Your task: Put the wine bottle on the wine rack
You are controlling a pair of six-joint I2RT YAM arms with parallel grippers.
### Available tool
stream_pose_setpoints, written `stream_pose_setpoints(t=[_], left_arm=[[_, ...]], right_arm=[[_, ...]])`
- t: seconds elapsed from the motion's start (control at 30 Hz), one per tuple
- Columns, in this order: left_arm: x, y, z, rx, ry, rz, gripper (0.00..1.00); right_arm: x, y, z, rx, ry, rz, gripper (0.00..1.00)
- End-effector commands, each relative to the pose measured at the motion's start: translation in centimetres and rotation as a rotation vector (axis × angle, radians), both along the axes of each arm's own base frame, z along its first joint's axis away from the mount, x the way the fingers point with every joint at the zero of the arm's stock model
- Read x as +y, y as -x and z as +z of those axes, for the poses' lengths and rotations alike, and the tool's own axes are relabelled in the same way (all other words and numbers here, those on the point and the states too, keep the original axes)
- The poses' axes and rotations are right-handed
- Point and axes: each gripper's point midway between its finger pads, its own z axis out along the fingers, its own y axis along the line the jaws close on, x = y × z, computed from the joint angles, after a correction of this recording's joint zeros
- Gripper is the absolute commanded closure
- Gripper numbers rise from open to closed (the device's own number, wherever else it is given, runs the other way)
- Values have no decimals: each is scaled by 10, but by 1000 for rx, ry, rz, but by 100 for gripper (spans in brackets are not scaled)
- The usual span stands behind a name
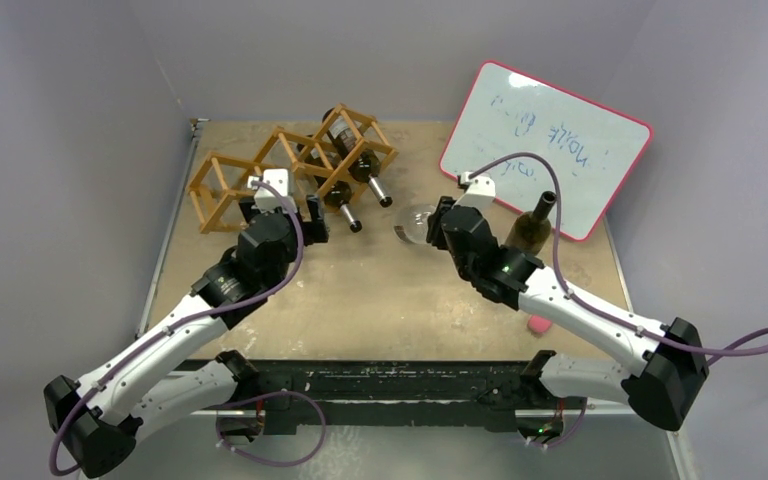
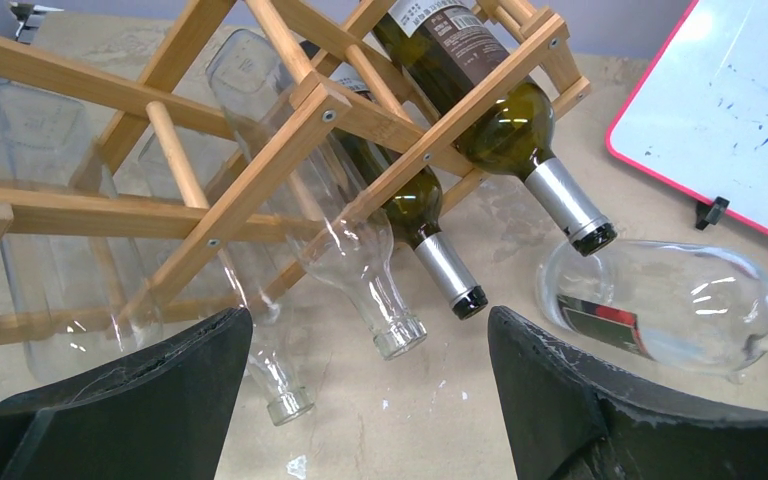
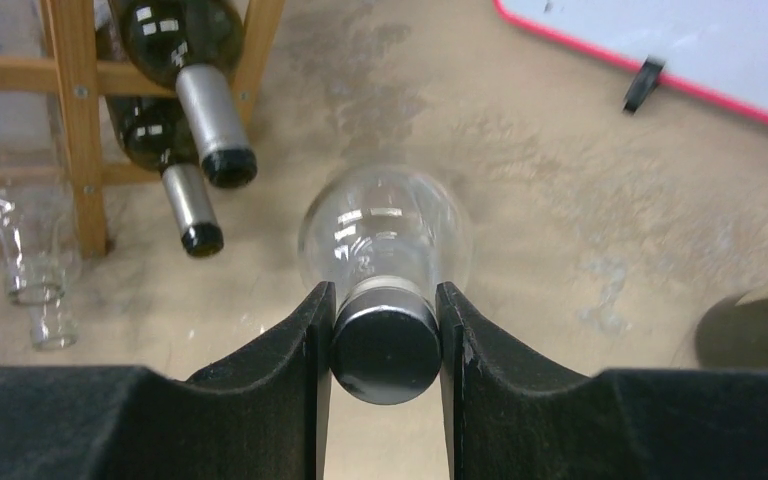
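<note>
The wine rack [image 1: 290, 165] is a light wooden lattice at the back left; it also shows in the left wrist view [image 2: 260, 185]. It holds two dark bottles [image 1: 345, 135] and three clear ones [image 2: 350, 240]. A clear wine bottle [image 1: 415, 222] with a black cap is held up off the table to the right of the rack. My right gripper [image 3: 385, 300] is shut on its capped neck, and its body [image 3: 385, 230] points away. The bottle also shows in the left wrist view [image 2: 660, 300]. My left gripper [image 2: 368, 318] is open and empty in front of the rack.
A dark green bottle [image 1: 532, 225] stands upright just right of my right gripper. A pink-framed whiteboard [image 1: 545, 145] leans at the back right. A small pink object [image 1: 539, 324] lies near the right arm. Walls close in the table's left and back.
</note>
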Motion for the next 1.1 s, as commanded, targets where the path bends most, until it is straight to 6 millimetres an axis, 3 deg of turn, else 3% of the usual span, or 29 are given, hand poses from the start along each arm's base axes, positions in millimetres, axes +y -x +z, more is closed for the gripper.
stream_pose_setpoints(t=[0.0,0.3,0.7,1.07], left_arm=[[-8,-6,37,-78,66,-12,13],[-13,-12,33,-68,52,-12,14],[-11,-9,27,-61,47,-15,14],[-8,-8,24,-61,28,-16,14]], right_arm=[[-2,43,-61,275,51,47,100],[14,67,-57,353,-8,181,100],[28,85,-117,533,48,255,100],[33,84,-155,609,123,269,100]])
